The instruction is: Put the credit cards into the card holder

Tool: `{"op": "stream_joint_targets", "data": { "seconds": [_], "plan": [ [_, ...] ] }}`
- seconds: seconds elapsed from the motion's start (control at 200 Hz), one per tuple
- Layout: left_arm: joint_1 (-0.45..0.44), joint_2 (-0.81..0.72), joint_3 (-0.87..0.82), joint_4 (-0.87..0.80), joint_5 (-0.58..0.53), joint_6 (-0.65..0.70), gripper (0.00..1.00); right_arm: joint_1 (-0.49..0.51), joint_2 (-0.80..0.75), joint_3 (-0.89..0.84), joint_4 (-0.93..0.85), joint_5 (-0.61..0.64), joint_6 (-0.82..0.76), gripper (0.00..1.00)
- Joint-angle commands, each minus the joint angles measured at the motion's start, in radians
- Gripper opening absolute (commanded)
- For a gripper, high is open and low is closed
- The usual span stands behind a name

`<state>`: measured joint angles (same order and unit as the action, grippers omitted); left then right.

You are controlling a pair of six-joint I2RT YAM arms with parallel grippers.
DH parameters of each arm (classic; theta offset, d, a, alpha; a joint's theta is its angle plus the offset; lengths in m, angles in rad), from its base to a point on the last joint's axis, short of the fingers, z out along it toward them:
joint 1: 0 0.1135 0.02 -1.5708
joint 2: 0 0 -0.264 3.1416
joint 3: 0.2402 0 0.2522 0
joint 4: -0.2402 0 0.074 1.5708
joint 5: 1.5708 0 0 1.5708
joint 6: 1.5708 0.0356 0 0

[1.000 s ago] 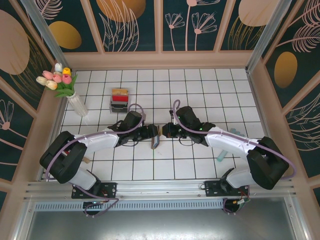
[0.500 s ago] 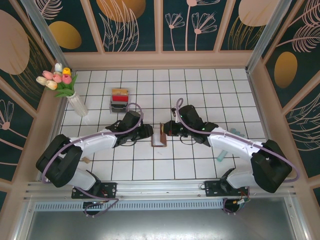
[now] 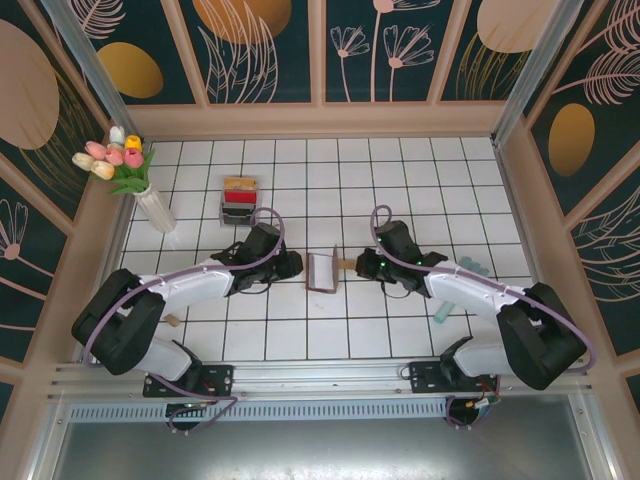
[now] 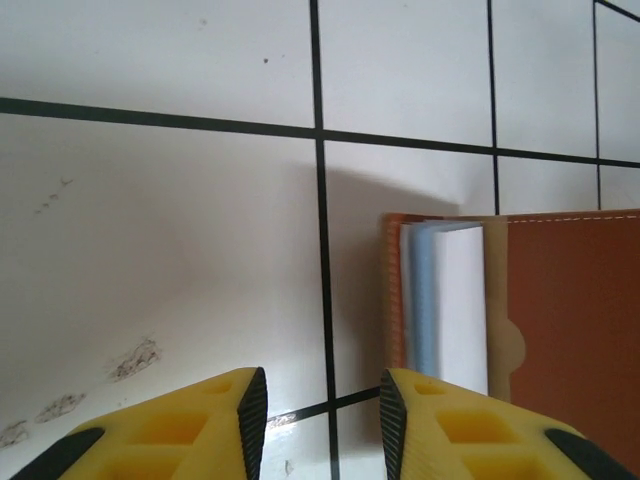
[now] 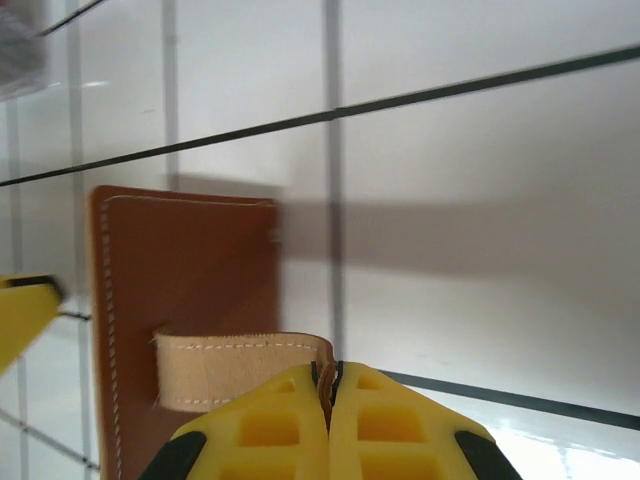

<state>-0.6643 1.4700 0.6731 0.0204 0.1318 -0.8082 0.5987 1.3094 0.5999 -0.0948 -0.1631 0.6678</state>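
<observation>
The card holder [image 3: 322, 270] sat opened on the white tiled table [image 3: 400, 180] between the 2 hands. The right hand [image 5: 327, 385] was pinched shut on the holder's tan strap [image 5: 235, 368]. The left hand [image 4: 320, 420] stood at a narrow gap with nothing between its fingers, just beside the holder's edge. The credit cards [image 3: 240, 190] waited in a grey tray [image 3: 221, 212] well apart from the holder, toward the far left.

The step in hand looked like spreading and steadying the holder. To do it well, the right hand would need to keep the strap taut without dragging the holder across the tiles. The left could then fetch 1 card and feed it edge-first, in line with a slot.

The slot mouths were cut off in the left wrist view. A pale blue-white sheet [image 4: 445, 300] in 1 pocket might have been a card or a liner. The holder stood propped open, but the number of cards in the tray could not be told from above.
</observation>
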Motion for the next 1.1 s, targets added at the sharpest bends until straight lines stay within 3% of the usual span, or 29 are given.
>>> {"op": "stream_joint_targets", "data": {
  "seconds": [0.0,0.22,0.325,0.55,0.831,0.956,1.096],
  "plan": [
    [-0.006,-0.006,-0.012,0.068,0.038,-0.006,0.43,-0.046,-0.003,-0.033,-0.076,0.054,-0.021,0.06],
    [-0.005,0.045,0.004,0.202,0.187,-0.036,0.61,-0.046,0.024,-0.033,-0.046,-0.009,-0.061,0.07],
    [-0.005,0.05,0.024,0.223,0.205,-0.039,0.67,-0.045,0.001,-0.025,-0.028,-0.027,-0.048,0.07],
    [-0.007,0.084,0.072,0.172,0.194,-0.032,0.72,-0.043,-0.097,0.005,0.056,-0.151,-0.008,0.06],
    [-0.023,0.118,0.12,0.094,0.14,-0.014,0.73,-0.042,-0.005,0.043,-0.11,0.008,-0.053,0.11],
    [-0.028,0.125,0.145,0.1,0.162,-0.01,0.74,-0.041,-0.009,0.026,-0.043,-0.061,-0.046,0.1],
    [-0.046,0.144,0.198,0.022,0.105,0.02,0.76,-0.034,-0.037,0.024,0.015,-0.101,-0.022,0.1]
  ]
}}
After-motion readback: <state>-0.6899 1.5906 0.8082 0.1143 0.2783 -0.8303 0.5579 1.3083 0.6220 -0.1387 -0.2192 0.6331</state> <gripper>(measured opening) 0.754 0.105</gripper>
